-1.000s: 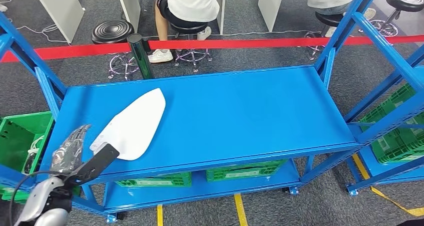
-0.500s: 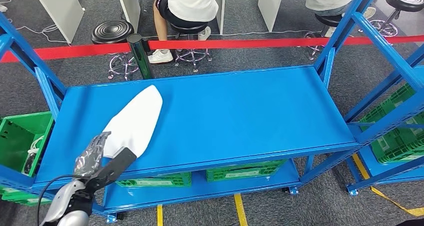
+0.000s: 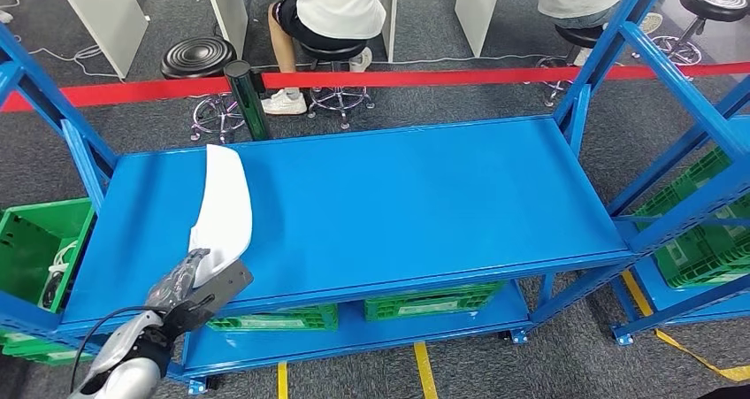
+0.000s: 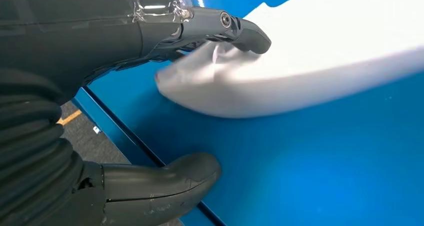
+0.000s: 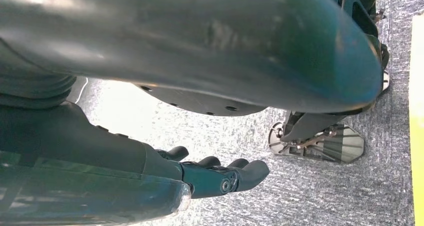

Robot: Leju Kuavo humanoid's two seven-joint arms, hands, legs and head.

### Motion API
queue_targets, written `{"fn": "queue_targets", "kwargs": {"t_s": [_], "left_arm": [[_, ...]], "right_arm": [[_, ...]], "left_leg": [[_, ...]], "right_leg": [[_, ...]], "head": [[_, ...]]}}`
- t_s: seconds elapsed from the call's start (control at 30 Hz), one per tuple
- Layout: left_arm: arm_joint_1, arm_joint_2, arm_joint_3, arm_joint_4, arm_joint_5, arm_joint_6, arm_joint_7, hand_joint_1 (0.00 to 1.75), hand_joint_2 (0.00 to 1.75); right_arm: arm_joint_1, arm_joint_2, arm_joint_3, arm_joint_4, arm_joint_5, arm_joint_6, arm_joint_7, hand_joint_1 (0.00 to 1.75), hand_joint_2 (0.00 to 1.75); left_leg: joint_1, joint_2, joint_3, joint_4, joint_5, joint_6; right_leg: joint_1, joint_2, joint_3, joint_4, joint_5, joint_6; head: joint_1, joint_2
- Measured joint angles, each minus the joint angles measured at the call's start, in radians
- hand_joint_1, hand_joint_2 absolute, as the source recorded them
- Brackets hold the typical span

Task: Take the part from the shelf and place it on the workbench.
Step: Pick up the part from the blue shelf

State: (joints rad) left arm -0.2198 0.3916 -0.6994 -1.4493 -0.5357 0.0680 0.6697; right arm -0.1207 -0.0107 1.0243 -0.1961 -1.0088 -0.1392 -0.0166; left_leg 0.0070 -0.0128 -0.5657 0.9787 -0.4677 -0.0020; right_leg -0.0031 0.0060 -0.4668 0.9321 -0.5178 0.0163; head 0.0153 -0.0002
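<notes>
The white part (image 3: 223,206) is seen in the left half of the head view, lying on the top level of the blue shelf (image 3: 424,204). Its long axis runs almost straight up the frame, the narrow tip pointing toward the far rail at the upper left and the broad end toward the near edge at the lower left. In the left wrist view the part (image 4: 320,60) appears tilted, its rounded near edge raised off the blue surface.

The left robot hand (image 3: 190,284) is placed at the part's broad end, at the lower left of the head view. Dark fingers (image 4: 235,28) are laid over the top of the part and the thumb (image 4: 170,178) is spread below, apart from it, at the shelf's front lip; a closed grasp is not shown, so whether the part is held cannot be told. The right robot hand (image 5: 220,178) is seen over grey carpet with fingers loosely extended and nothing in them.

To the right of the part the shelf surface extends bare to the right posts. Green crates (image 3: 433,302) are stored on the lower level, and a red barrier tape (image 3: 442,76) is stretched behind the shelf
</notes>
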Motion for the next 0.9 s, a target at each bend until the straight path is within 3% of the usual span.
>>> {"fn": "queue_targets", "kwargs": {"t_s": [0.27, 0.53, 0.67, 0.9], "left_arm": [[-0.011, -0.002, -0.005, 0.014, 0.024, 0.001, -0.005, 0.00, 1.75], [-0.014, -0.013, -0.015, 0.034, 0.062, 0.066, -0.089, 0.01, 1.75], [-0.015, -0.027, -0.023, 0.053, 0.076, 0.096, -0.112, 1.70, 1.75], [-0.025, -0.046, -0.027, 0.081, 0.095, 0.141, -0.150, 1.75, 1.75]], "right_arm": [[0.000, 0.000, 0.001, 0.000, -0.003, 0.000, -0.002, 0.00, 0.00], [0.000, 0.000, 0.007, 0.000, -0.010, -0.004, -0.003, 0.00, 0.00], [0.000, 0.000, 0.008, 0.000, -0.013, -0.005, 0.000, 0.00, 0.00], [0.000, 0.000, 0.008, 0.000, -0.018, -0.007, 0.001, 0.00, 0.00]], "left_leg": [[0.000, 0.005, 0.003, 0.000, 0.000, 0.000], [0.000, 0.006, 0.005, 0.000, 0.000, 0.000], [-0.001, 0.005, 0.005, 0.000, 0.000, 0.000], [-0.001, 0.003, 0.005, 0.000, 0.000, 0.000]], "right_leg": [[0.000, 0.000, 0.003, 0.000, 0.000, 0.000], [0.000, 0.000, 0.003, 0.000, 0.000, 0.000], [0.000, 0.000, 0.004, 0.000, 0.000, 0.000], [-0.001, 0.000, 0.004, 0.000, 0.000, 0.000]], "head": [[0.000, 0.000], [0.000, 0.000], [0.000, 0.000], [0.000, 0.000]]}}
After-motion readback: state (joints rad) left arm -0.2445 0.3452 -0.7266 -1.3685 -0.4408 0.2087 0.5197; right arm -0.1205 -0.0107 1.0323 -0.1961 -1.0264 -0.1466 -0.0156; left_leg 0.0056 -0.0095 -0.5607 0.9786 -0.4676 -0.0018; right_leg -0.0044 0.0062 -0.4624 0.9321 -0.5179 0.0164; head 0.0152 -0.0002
